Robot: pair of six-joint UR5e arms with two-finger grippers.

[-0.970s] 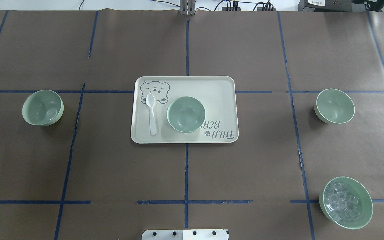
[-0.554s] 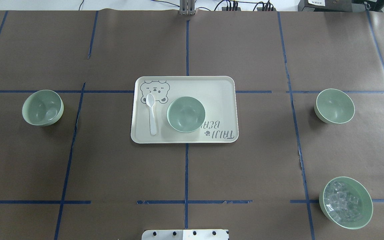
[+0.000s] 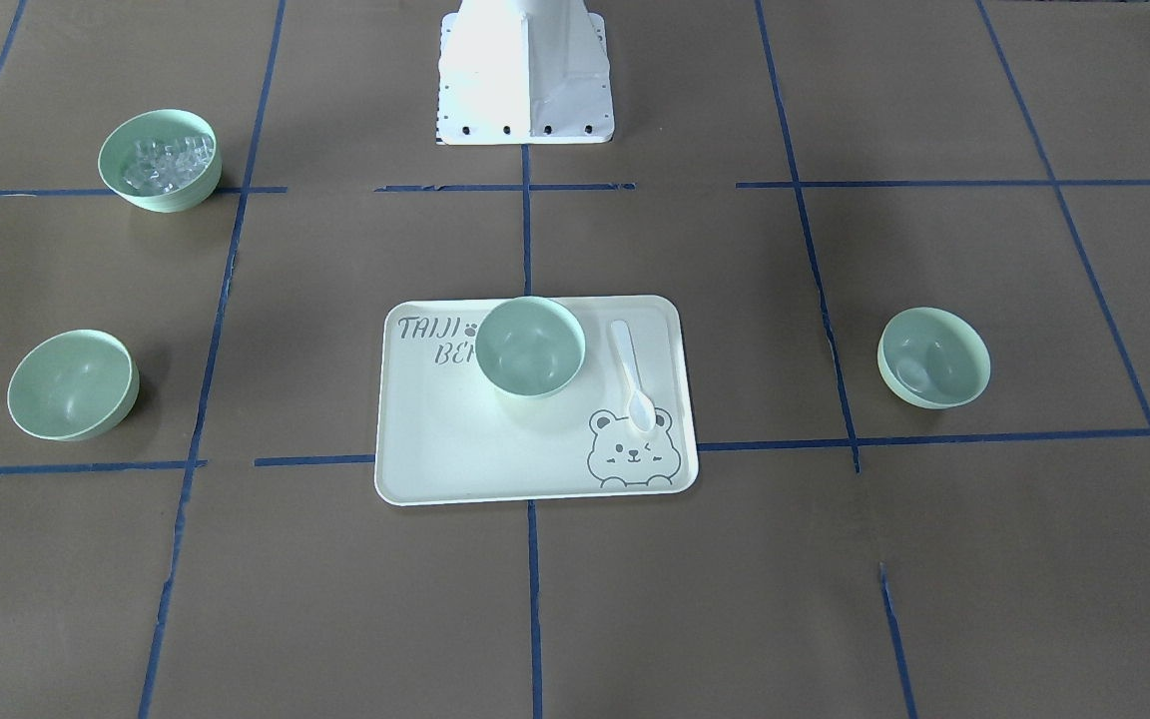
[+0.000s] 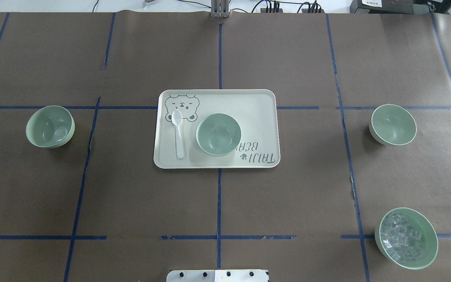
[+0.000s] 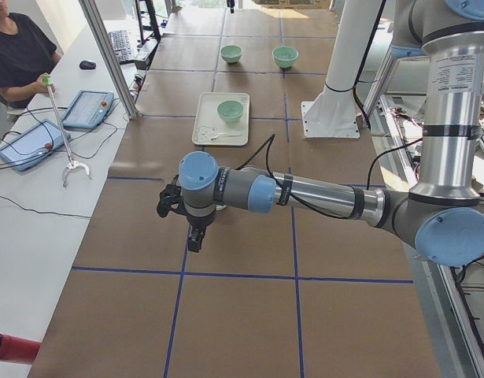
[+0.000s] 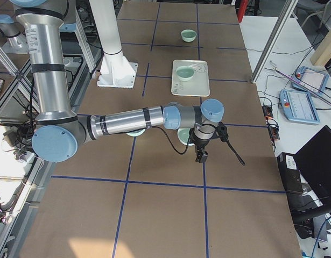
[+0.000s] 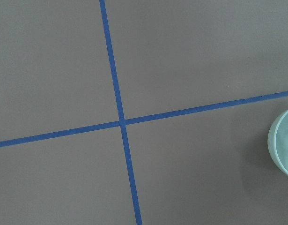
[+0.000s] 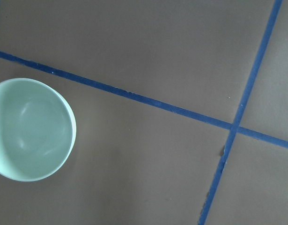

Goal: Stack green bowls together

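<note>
Three plain green bowls stand apart. One (image 4: 50, 126) is on the table's left, one (image 4: 218, 134) on the bear-print tray (image 4: 257, 113), one (image 4: 392, 124) on the right. Neither gripper shows in the overhead or front views. The left gripper (image 5: 193, 241) hangs above the table in the exterior left view. Its wrist view catches a bowl's rim (image 7: 285, 147) at the right edge. The right gripper (image 6: 199, 157) hangs beside a bowl (image 6: 182, 137) in the exterior right view. Its wrist view shows that bowl (image 8: 31, 129) at the left. I cannot tell whether either gripper is open or shut.
A matching green bowl with clear cubes (image 4: 406, 238) stands at the near right. A white spoon (image 4: 178, 133) lies on the tray beside the middle bowl. The robot's white base (image 3: 525, 70) is at the table's near edge. An operator (image 5: 13, 47) sits at a side desk.
</note>
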